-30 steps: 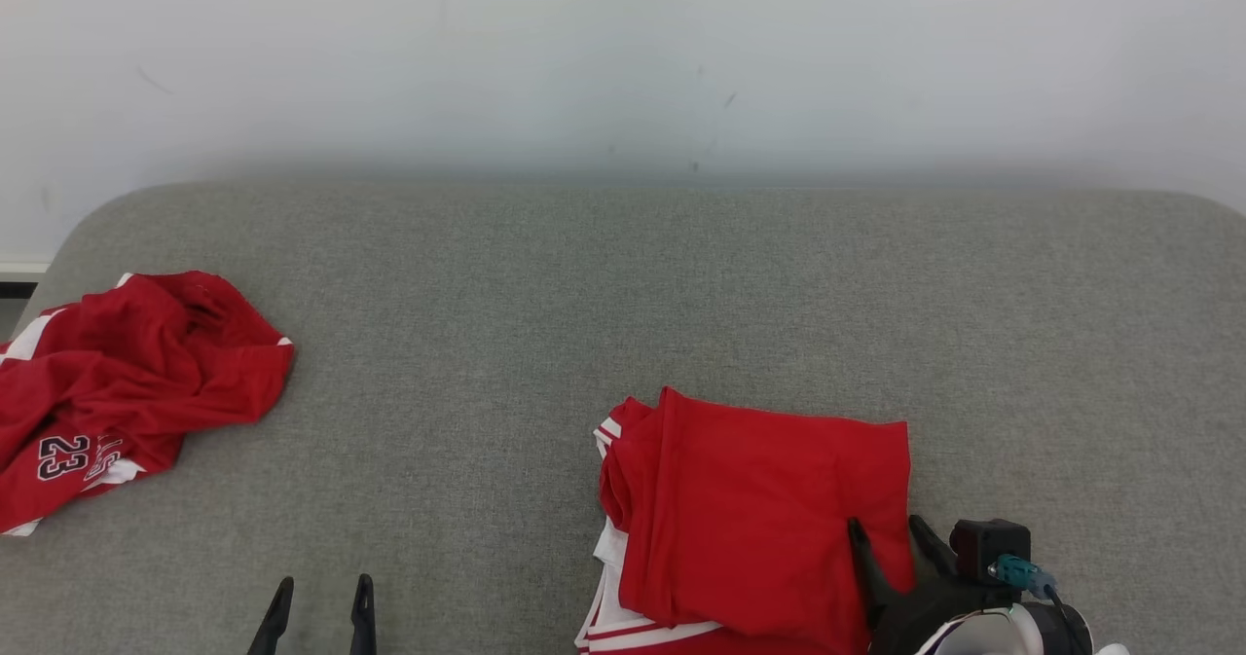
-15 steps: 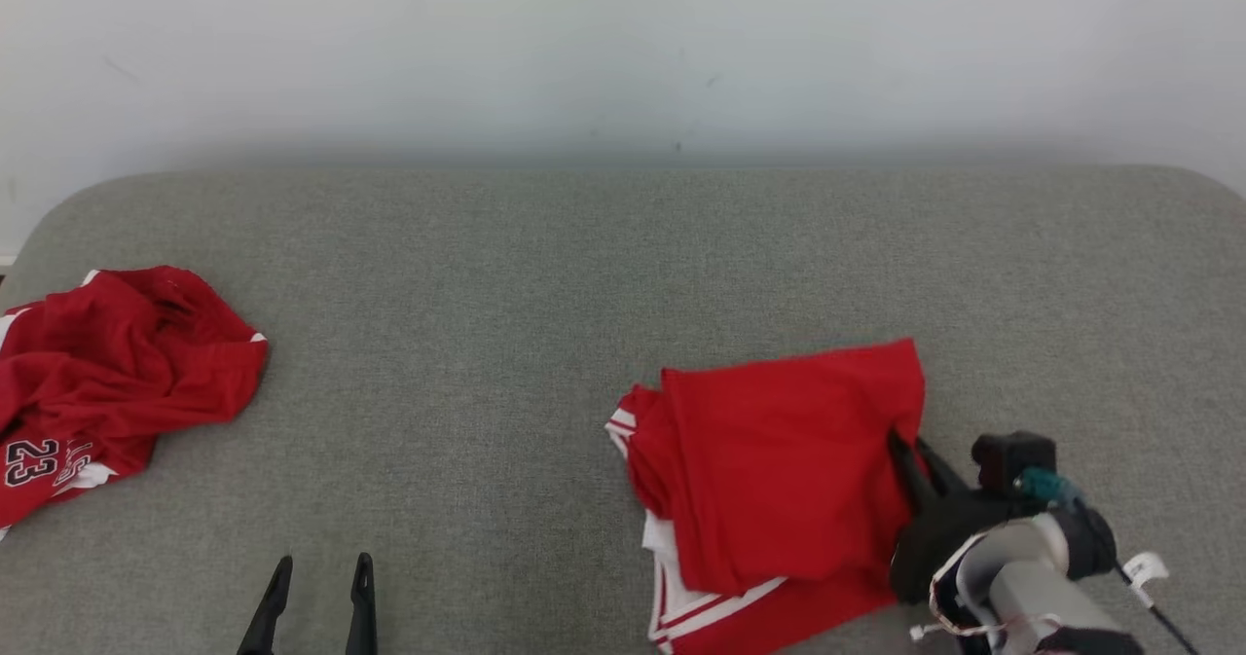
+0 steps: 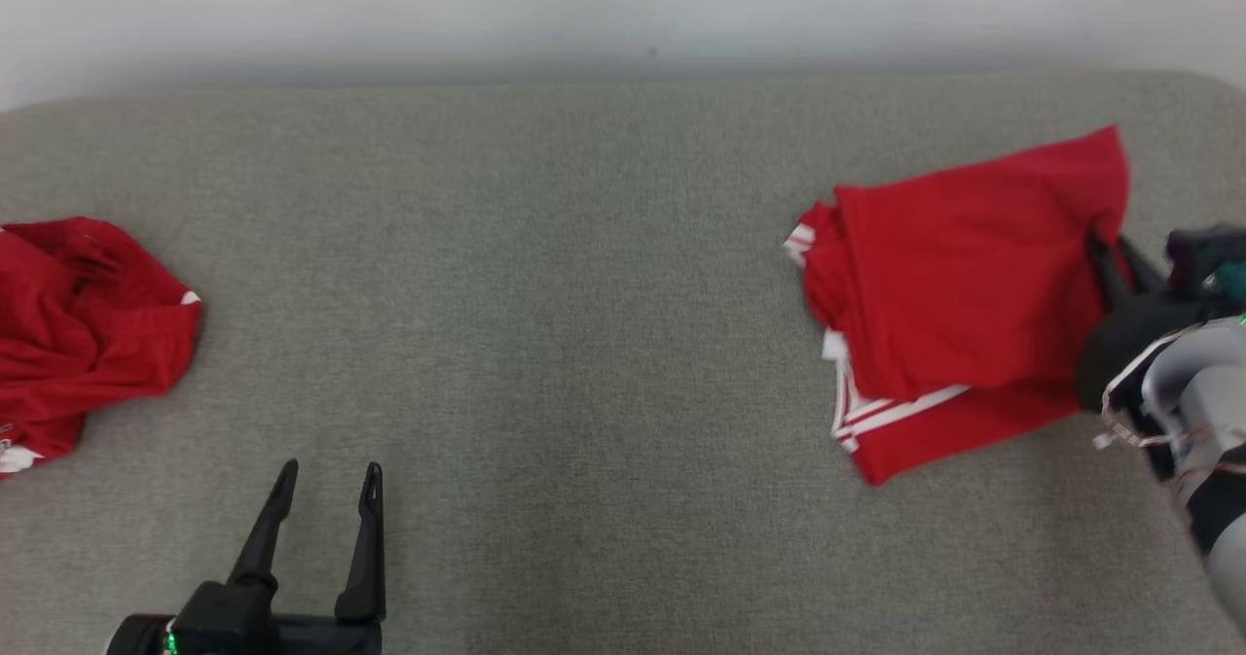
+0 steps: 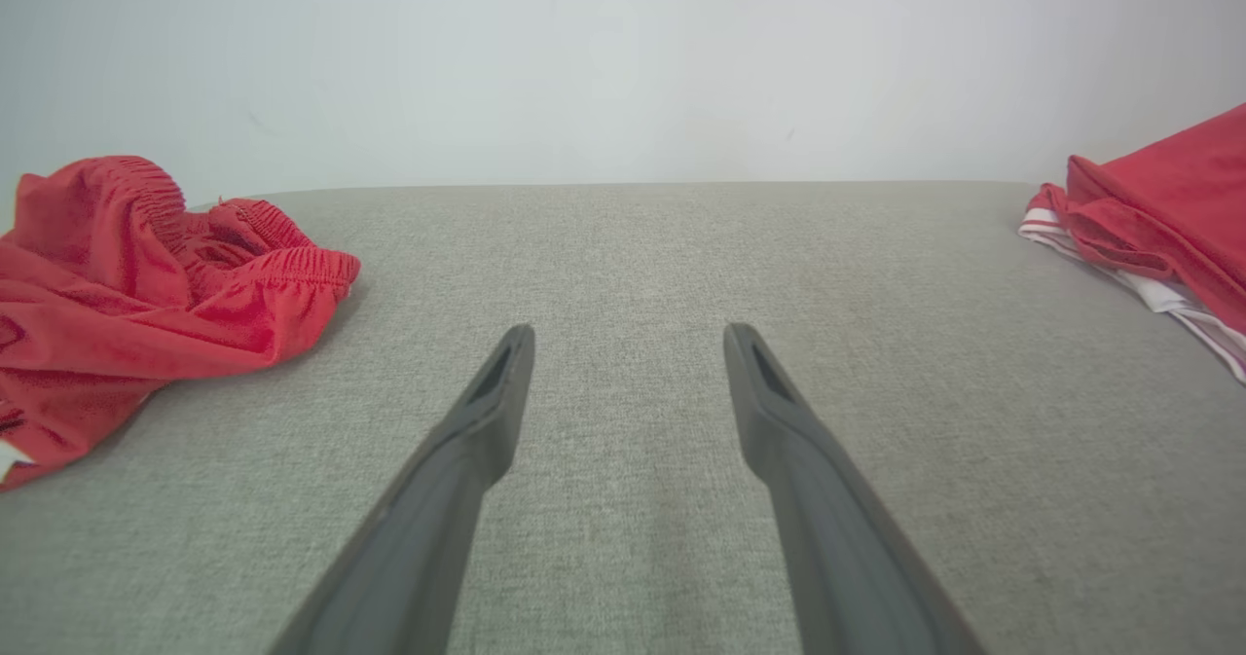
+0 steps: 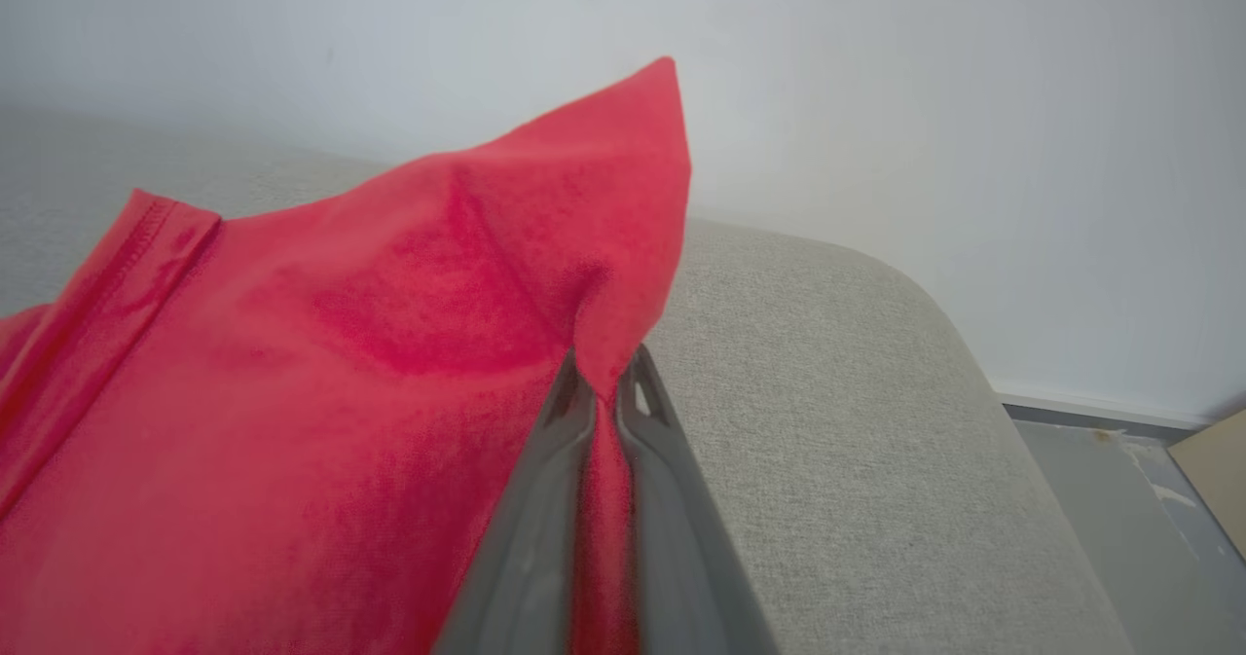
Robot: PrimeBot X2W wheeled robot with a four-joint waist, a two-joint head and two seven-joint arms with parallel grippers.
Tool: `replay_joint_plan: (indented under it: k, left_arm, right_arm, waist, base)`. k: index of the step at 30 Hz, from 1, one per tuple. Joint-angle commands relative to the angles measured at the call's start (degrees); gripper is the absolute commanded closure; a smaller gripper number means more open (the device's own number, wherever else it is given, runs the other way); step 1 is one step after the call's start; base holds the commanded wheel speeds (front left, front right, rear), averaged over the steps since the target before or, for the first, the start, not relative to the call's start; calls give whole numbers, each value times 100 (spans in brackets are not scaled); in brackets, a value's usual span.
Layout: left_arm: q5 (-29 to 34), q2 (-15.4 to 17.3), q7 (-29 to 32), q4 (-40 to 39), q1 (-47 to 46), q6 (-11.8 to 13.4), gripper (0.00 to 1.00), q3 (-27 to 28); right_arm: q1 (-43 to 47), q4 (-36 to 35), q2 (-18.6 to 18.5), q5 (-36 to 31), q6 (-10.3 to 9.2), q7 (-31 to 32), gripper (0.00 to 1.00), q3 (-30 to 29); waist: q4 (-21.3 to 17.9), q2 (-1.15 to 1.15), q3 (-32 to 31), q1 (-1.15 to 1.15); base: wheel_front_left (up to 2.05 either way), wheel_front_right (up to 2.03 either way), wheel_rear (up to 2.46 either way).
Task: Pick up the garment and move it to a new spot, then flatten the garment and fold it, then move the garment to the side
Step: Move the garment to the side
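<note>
Black-fingered right gripper is clamped tight on the right edge of the folded red garment, holding that corner raised in a peak. The rest of the garment lies on the grey padded surface, near its right end. Left gripper stands wide apart and empty above bare fabric, and a crumpled red garment lies well apart at the left end.

We note tabletop spanning full width, wall behind its far edge. Folded garment lies on tabletop at far right. Right tool sits at that garment's right edge, fabric between its fingers. Crumpled garment lies on tabletop at far left, well apart from folded garment. Left tool over near part of tabletop, left of centre, between both garments, touching neither.
</note>
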Motion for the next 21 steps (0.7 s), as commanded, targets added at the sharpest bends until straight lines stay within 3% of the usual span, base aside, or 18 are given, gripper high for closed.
replay_joint_plan:
  k: [1, 21]
  left_arm:
    - [-14, 52, -15, -112, -110, 9, 0, -25]
    - [137, 534, -15, -1207, -516, 12, 0, 59]
  right_arm:
    - [-267, 84, -143, -36, -13, 23, 100, 67]
    - [-2239, 653, -834, -877, -13, -110, 100, 467]
  waist:
    - [-151, -1, 305, -1]
    - [-747, -1, 1485, -1]
  base:
    - [0, 0, 0]
    - [0, 0, 0]
